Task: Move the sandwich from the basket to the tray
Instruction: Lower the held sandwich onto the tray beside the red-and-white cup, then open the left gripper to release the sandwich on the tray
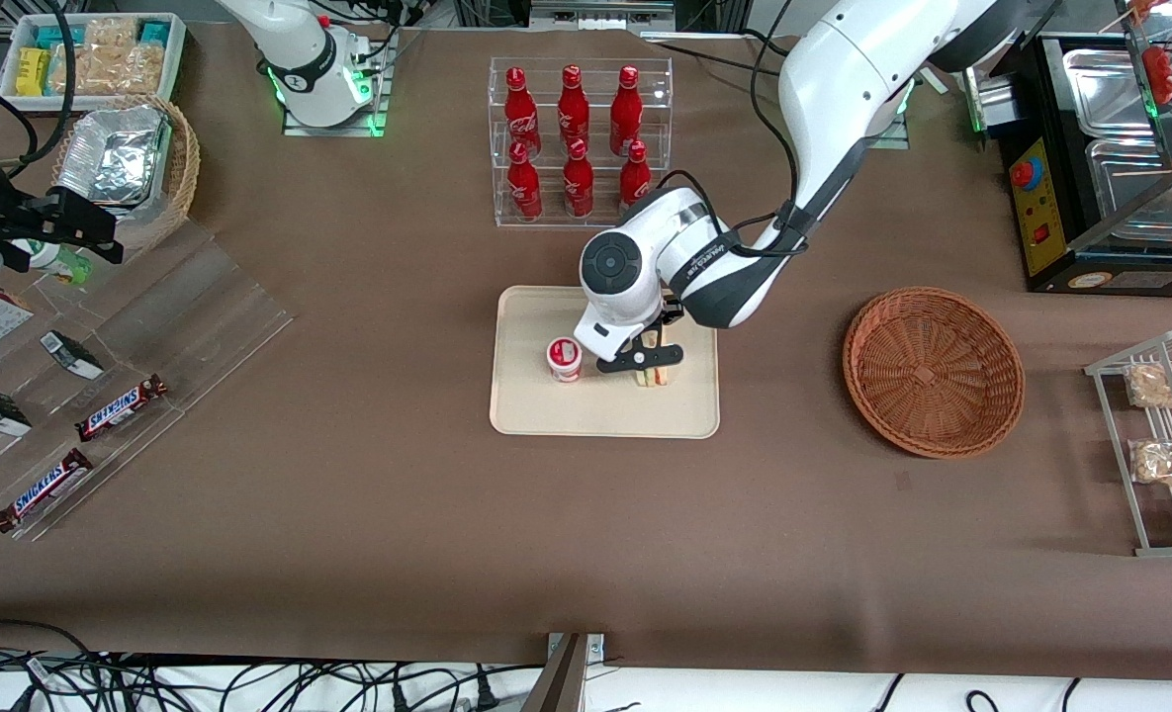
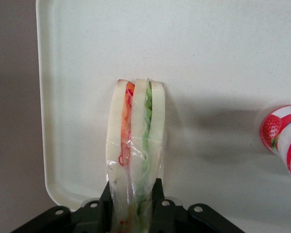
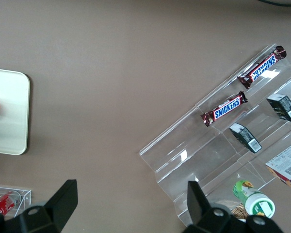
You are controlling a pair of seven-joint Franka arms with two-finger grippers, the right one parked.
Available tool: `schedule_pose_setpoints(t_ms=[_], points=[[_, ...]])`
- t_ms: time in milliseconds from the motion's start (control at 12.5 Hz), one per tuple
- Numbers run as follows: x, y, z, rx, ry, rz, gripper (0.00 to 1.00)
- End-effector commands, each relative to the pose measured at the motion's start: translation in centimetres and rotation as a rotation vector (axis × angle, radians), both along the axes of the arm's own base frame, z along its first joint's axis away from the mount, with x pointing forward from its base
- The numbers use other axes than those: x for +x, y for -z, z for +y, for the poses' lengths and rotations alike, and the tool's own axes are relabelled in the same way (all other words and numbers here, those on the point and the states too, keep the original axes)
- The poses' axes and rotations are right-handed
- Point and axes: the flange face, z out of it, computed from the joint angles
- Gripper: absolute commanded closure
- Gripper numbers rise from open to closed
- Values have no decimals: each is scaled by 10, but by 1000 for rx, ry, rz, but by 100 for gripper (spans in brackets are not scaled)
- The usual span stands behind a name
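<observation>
- Sandwich (image 1: 654,372) stands on edge on the tray (image 1: 546,415) in the front view, just beside the red-and-white cup (image 1: 565,359) and nearer the working arm's end. The gripper (image 1: 645,362) hangs low over it, probably to set it down gently. The basket (image 1: 933,371), well apart on the desk (image 1: 368,514), is empty.
- Left wrist view adds what the arm hides from the front: the jaws are clamped on the wrapped end of the sandwich (image 2: 135,145), filling layers facing up, near a tray (image 2: 223,58) corner.
- Right wrist view shows a tray (image 3: 9,121) corner and the Snickers bars (image 3: 226,108).
</observation>
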Motion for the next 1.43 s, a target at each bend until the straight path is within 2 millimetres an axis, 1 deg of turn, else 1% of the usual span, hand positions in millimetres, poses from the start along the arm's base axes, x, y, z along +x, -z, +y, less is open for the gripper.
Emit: schedule_pose_setpoints(t_ms=[0, 159, 239, 399, 478, 638, 717, 877, 957, 1036, 1196, 1275, 1355], points=[[7, 3, 0, 2, 15, -9, 46], [9, 1, 2, 4, 11, -13, 6], [14, -4, 6, 2, 3, -19, 0], [20, -22, 12, 6, -10, -39, 0], [24, -36, 21, 32, -20, -42, 0], [40, -62, 44, 93, -47, -14, 0], [48, -73, 62, 110, -28, 25, 0], [67, -117, 105, 79, 4, 51, 0], [73, -133, 120, 58, 5, 49, 0], [84, -145, 144, 43, -6, 50, 0], [98, -174, 182, -6, 1, 41, 0], [105, -186, 201, -21, 14, 32, 0], [109, -194, 215, -36, 28, 30, 0]])
